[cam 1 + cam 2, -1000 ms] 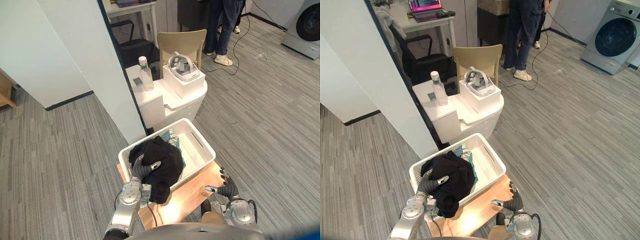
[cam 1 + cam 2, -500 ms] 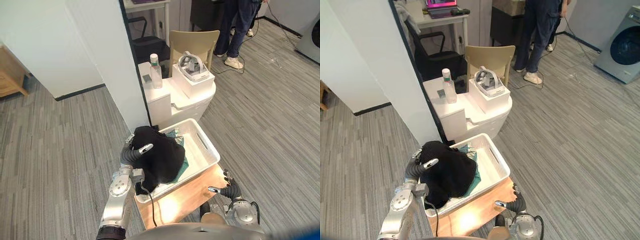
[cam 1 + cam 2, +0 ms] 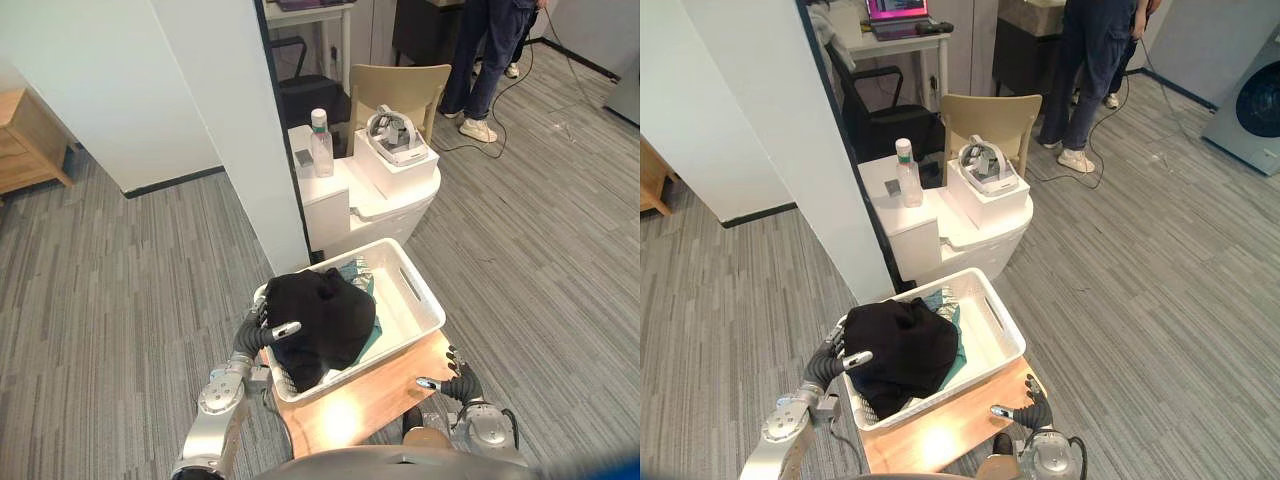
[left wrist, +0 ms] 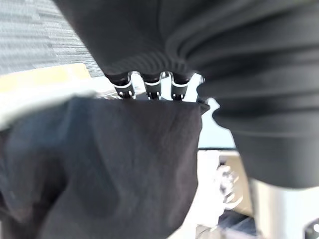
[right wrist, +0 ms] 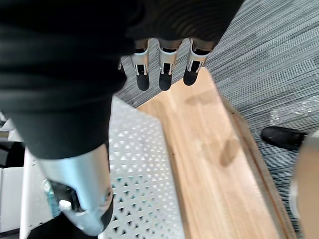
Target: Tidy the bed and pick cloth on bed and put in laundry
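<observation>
L robot hand [image 3: 252, 340]: at near-left corner of laundry basket [image 3: 398, 308]; fingers [image 4: 152, 85] open at edge of black cloth [image 3: 320, 312], thumb [image 3: 285, 328] laid across top of it, but cloth edge isn't pinched btwn them. In the wrist view the fingertips run behind the dark fabric.
R robot hand [image 3: 458, 384]: low at near-right, over right end of tabletop [image 3: 375, 395]; fingers [image 5: 164, 74] straight and relaxed, thumb out to the side, nothing held; basket's perforated wall just beside it.
Black cloth: bunched heap in left half of basket, resting inside, near-left part draped over the rim by L robot hand.
Teal cloth [image 3: 371, 333]: under black cloth, peeking out on right side and at far edge.
Laundry basket: white, rectangular, handle slots in its walls; sits angled on tabletop; right half bare.
Tabletop: low, light wood; basket covers most of it, bare strip along near-right edge.
Behind basket: white cabinet [image 3: 335, 205] against end of white wall [image 3: 220, 110]; clear bottle [image 3: 321, 145] upright on top; beside it a white box [image 3: 400, 172] w/ a headset [image 3: 395, 128] on it.
Further back: tan chair [image 3: 400, 85]; person [image 3: 490, 50] standing, legs and pale shoes seen.
Floor [image 3: 120, 280]: grey striped planks all round.
</observation>
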